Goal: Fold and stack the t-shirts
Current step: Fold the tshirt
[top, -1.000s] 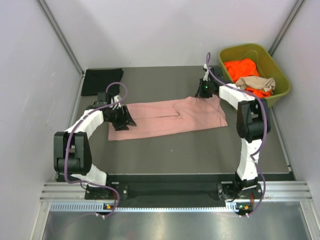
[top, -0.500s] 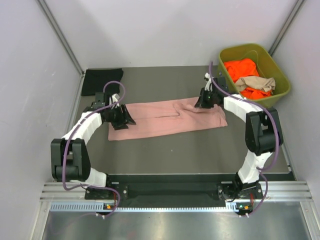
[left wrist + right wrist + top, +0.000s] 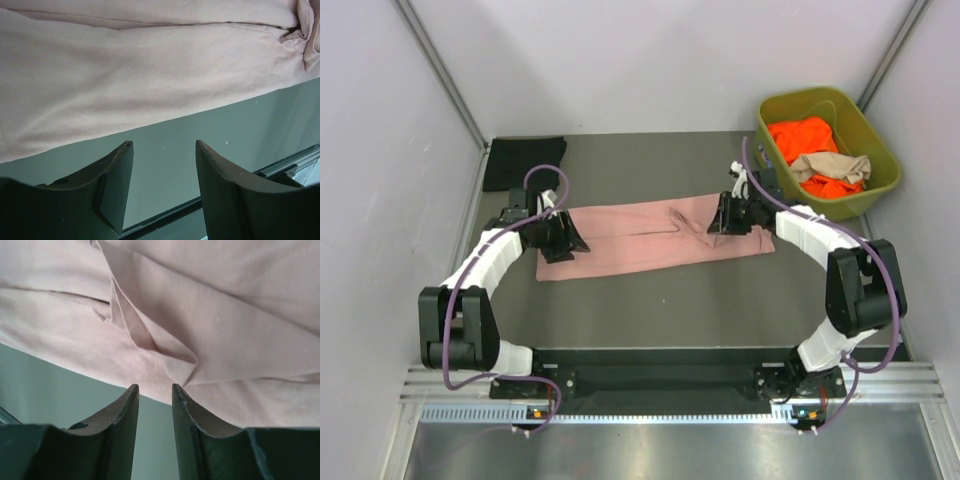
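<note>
Pink t-shirt (image 3: 640, 238) lies folded into a long band across the middle of the table (image 3: 720, 300). I see my left gripper (image 3: 164, 146) at its left end, jaws apart with only bare table between them, and my right gripper (image 3: 155, 388) above a crease near its right end, jaws slightly parted, gripping nothing. A black t-shirt (image 3: 525, 162) lies at the far-left corner.
</note>
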### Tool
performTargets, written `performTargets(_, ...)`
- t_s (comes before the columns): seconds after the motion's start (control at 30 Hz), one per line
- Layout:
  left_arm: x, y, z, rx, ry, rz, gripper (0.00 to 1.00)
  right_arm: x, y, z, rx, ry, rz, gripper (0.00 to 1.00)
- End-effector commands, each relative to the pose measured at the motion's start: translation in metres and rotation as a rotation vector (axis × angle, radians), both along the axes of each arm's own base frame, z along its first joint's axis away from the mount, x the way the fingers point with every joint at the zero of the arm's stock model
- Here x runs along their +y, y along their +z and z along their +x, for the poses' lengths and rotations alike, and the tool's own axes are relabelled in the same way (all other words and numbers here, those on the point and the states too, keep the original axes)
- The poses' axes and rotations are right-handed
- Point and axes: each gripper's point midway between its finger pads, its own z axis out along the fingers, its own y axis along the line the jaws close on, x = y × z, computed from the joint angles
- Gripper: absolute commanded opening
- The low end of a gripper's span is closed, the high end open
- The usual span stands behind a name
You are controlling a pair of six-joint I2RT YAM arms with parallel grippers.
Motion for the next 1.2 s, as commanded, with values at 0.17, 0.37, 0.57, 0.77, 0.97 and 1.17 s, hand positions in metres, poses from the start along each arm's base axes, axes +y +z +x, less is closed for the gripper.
performTargets(0.17, 0.002, 0.018, 0.010, -0.056, 0.021, 0.000, 0.58, 0.016, 0.018, 0.046, -0.041, 0.017, 0.085, 0.39)
performTargets(0.37, -0.002, 0.020, 0.011, -0.051, 0.018, -0.019, 0.58, 0.043, 0.002, 0.072, -0.006, 0.023, 0.166, 0.40)
performTargets(0.57, 0.002, 0.022, 0.011, -0.049, 0.018, 0.001, 0.58, 0.065, 0.003, 0.064, 0.047, 0.042, 0.290, 0.34)
performTargets(0.77, 0.004, 0.020, 0.010, -0.043, 0.020, 0.008, 0.58, 0.084, 0.004, 0.030, 0.093, 0.072, 0.359, 0.30)
performTargets(0.97, 0.004, 0.019, 0.013, -0.040, 0.016, 0.004, 0.58, 0.105, -0.011, -0.001, 0.186, 0.090, 0.438, 0.28)
performTargets(1.17, 0.005, 0.020, 0.013, -0.041, 0.010, 0.009, 0.58, 0.106, 0.022, 0.023, 0.104, 0.093, 0.468, 0.29)
